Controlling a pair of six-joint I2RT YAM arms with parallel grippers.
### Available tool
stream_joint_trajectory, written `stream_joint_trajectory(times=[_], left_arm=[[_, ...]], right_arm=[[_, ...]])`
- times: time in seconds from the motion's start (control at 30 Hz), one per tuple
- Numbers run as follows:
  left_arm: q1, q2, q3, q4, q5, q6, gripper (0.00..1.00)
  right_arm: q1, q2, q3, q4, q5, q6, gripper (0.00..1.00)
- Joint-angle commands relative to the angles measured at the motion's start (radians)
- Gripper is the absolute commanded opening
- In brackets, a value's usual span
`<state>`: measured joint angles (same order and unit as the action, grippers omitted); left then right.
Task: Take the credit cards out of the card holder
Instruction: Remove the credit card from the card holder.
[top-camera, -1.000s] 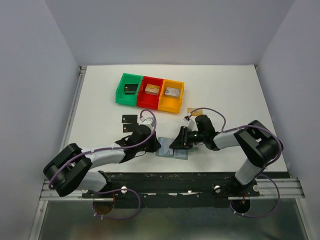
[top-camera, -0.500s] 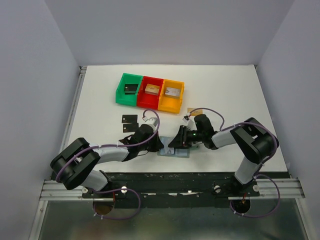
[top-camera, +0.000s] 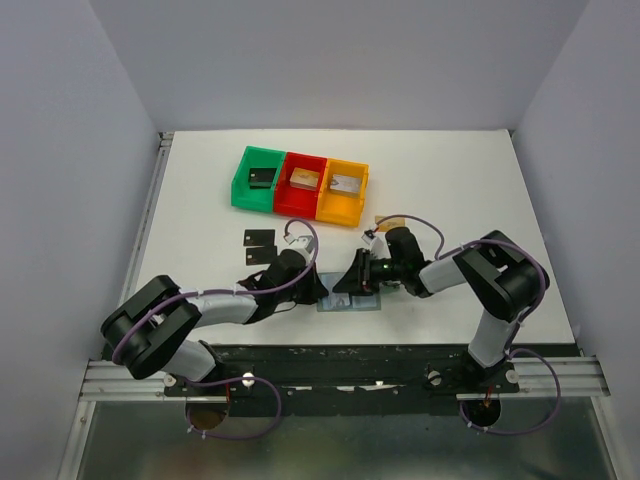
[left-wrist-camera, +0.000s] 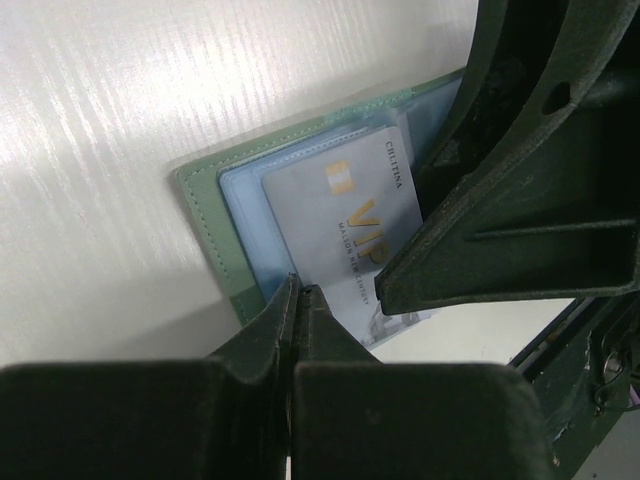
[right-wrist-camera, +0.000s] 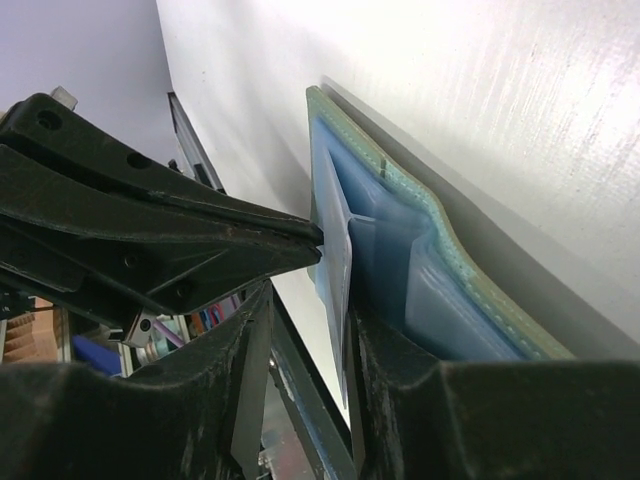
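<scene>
Top view: over the last second the right gripper (top-camera: 352, 280) had crept a little toward the left edge of the white worktop (top-camera: 460, 180), and its elbow had pulled in with it. The left arm's elbow had also swung inward, but the left gripper (top-camera: 312, 290) had shifted only slightly to the right. Both met over the small flat grey-green folding card holder (top-camera: 352, 304), which lay open by the near edge, about midway along, and had barely moved. Two thin black cards (top-camera: 258, 238) lay left of it. A gold-tan card (top-camera: 381, 220) lay further back, beside the orange end of the row of green, red and orange plastic bins (top-camera: 302, 183). None of these had shifted. Three cards looked to be out already.

Left wrist view: the left gripper was clenched tight with nothing between its tips. The tips rested at the holder's margin, probably pinning it down. A silvery-white card with gold "VIP" lettering (left-wrist-camera: 345, 215) stuck partway out of a pale blue pocket, with the right finger just beside it.

Right wrist view: the right jaws stood parted, straddling a thin upright edge. A gap showed on one side, so it was not clamped yet. I could not tell whether that edge was the card alone or the card with its pocket leaf. The small shift seemed to have lined the fingers up on the next card, which they had yet to pinch and pull out.
</scene>
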<state>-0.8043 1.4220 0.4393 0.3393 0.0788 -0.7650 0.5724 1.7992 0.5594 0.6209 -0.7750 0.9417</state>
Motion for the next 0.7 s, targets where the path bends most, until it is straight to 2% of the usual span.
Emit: stream_joint_trajectory(times=[0.0,0.17,0.3,0.43,0.67], left_arm=[[0.002,-0.040,-0.030,-0.068,-0.028,0.004,0.03],[0.002,-0.093,-0.037,-0.101,-0.059,0.012,0.12],[0.001,-0.092,-0.039,-0.108,-0.063,0.012,0.13],[0.002,-0.063,-0.036,-0.105,-0.059,0.012,0.00],[0.001,-0.021,-0.033,-0.117,-0.068,0.001,0.00]], right_arm=[[0.009,-0.024,0.008,-0.041,-0.018,-0.043,0.40],[0.009,-0.078,0.011,-0.136,-0.003,-0.099,0.39],[0.010,-0.100,0.017,-0.170,-0.004,-0.118,0.39],[0.007,-0.110,0.019,-0.185,-0.003,-0.124,0.38],[0.006,-0.141,0.016,-0.234,0.003,-0.150,0.37]])
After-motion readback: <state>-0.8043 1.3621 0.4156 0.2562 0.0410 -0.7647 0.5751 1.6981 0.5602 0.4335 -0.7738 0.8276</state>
